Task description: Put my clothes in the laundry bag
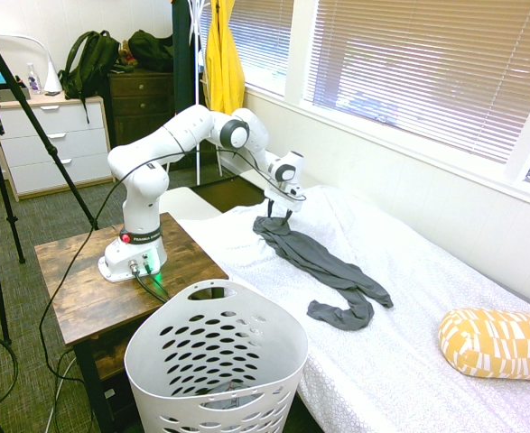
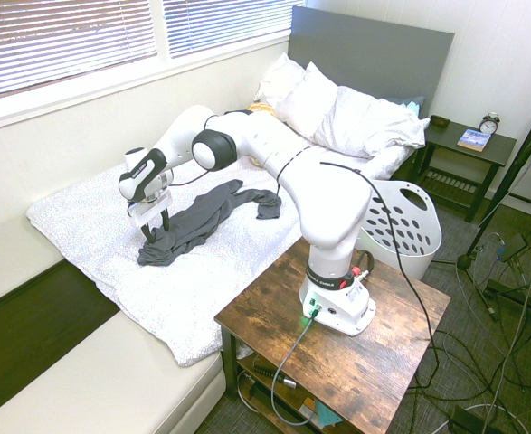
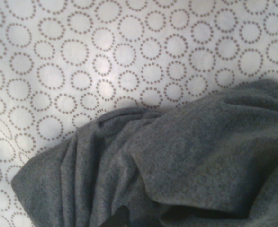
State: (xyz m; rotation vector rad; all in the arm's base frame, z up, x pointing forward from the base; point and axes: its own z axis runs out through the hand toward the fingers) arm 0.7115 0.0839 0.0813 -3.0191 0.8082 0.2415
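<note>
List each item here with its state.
End effector: open, at one end of the garment
Grey garment: crumpled, stretched across the bed
Laundry basket: upright, something small inside
Yellow garment: hanging
Window blinds: lowered
Alarm clock: standing upright

Pretty clearly somebody's bedroom. There's a bed with a dotted-circle bedspread (image 2: 93, 217), a grey headboard (image 2: 369, 54) and a heap of white pillows (image 2: 324, 99), plus a yellow-and-white bolster (image 1: 495, 344). Next to the headboard sits a nightstand (image 2: 482, 149) with a twin-bell alarm clock (image 2: 489, 124) on it, which is about as bedroom as it gets. Also spotted: a white laundry basket (image 1: 215, 361), a white three-drawer dresser (image 1: 55, 144), a backpack (image 1: 88, 65), and venetian blinds (image 1: 427, 72) on the windows. Carpet's dark grey, btw.
</note>
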